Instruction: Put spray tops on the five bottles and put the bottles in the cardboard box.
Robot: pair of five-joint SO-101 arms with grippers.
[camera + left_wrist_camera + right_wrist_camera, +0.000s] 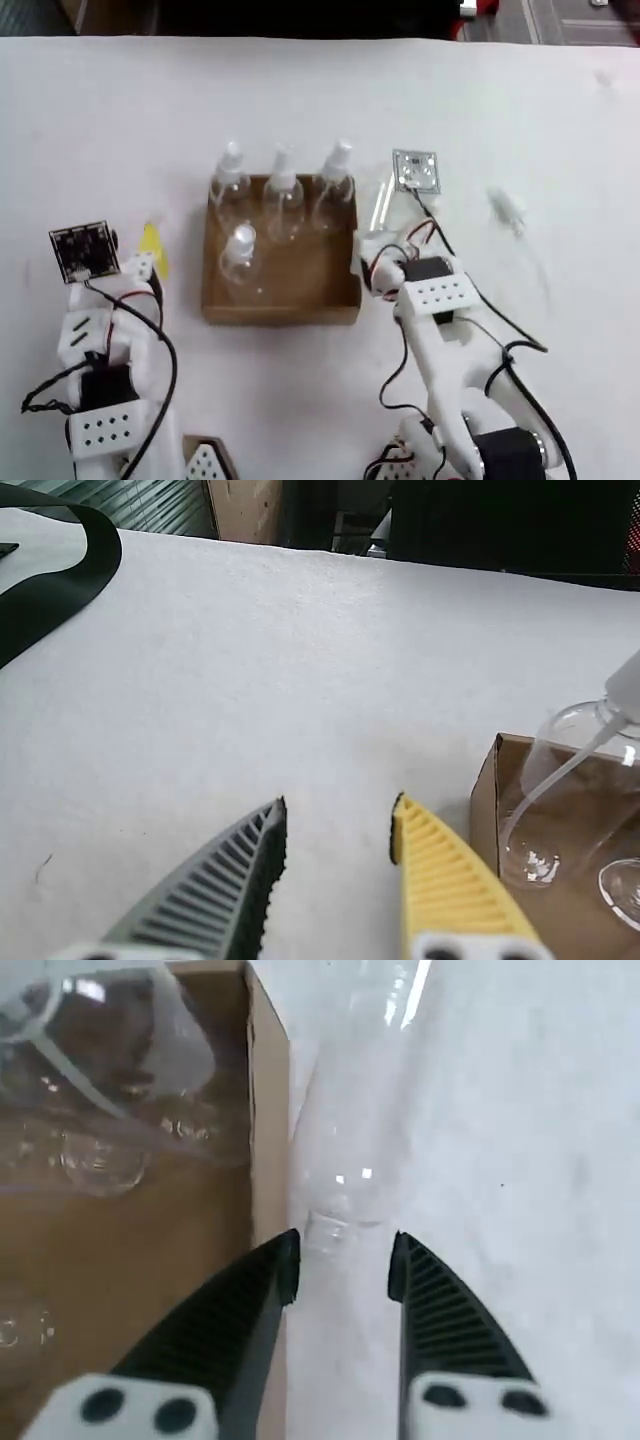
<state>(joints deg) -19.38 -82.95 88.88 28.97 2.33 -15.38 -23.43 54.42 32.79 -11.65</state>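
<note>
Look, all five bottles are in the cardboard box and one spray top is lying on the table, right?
Not quite: only four bottles stand in the cardboard box. The fifth bottle lies on the table just outside the box, its neck at the open right hand. The high view shows it. One spray top does lie on the table.

the high view looks down over the table (100, 120); both wrist views sit low and close, each catching the box (310, 285) edge.
</note>
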